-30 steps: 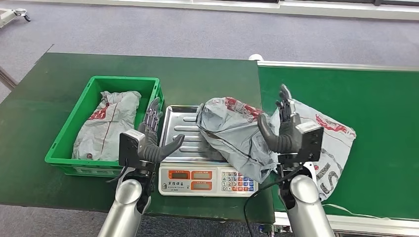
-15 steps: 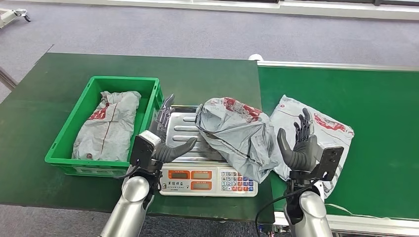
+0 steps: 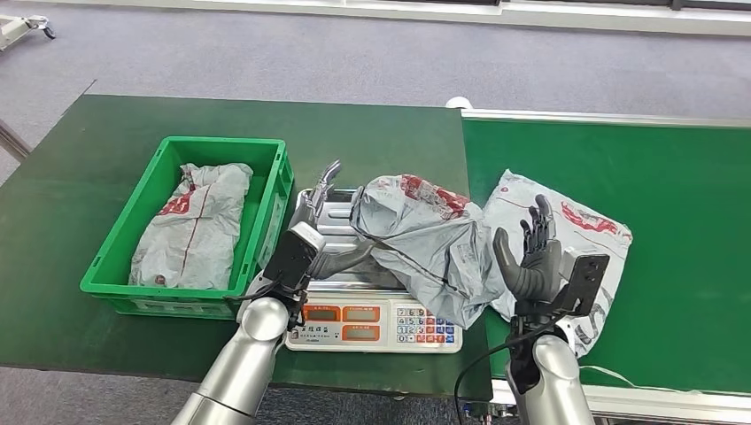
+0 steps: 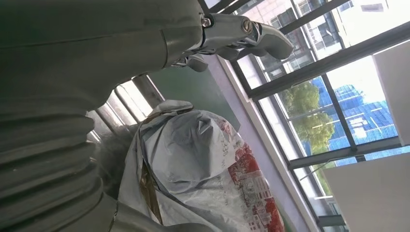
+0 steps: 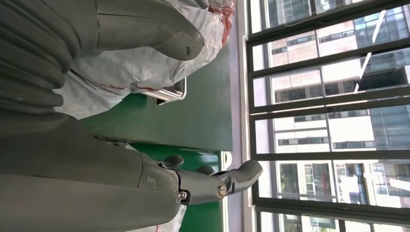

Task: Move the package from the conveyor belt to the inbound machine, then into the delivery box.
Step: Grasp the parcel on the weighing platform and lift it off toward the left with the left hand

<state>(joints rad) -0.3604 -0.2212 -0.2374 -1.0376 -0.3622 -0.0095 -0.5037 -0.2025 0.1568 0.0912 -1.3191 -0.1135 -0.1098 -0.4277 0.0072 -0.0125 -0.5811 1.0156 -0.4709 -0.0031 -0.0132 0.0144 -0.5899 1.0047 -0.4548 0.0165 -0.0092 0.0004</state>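
Observation:
A crumpled grey package with red print point(image 3: 425, 235) lies on the scale's metal tray point(image 3: 323, 212) and hangs over its right side. My left hand point(image 3: 319, 235) is open low over the tray's left half, its thumb reaching to the package's near edge. From the left wrist the package point(image 4: 203, 159) sits just beyond the spread fingers point(image 4: 241, 34). My right hand point(image 3: 530, 261) is open and upright, right of that package and apart from it. The right wrist view has the package point(image 5: 145, 63) beside the thumb. The green delivery box point(image 3: 221, 142) stands left of the scale.
One grey package point(image 3: 195, 226) lies inside the green box. Another grey package point(image 3: 584, 221) rests on the green conveyor belt point(image 3: 682, 177) behind my right hand. The scale's keypad front point(image 3: 372, 323) faces me, and a cable hangs near the table's front edge.
My left hand has moved right, from beside the box to over the tray and up to the package. My right hand has drawn back and down from the package.

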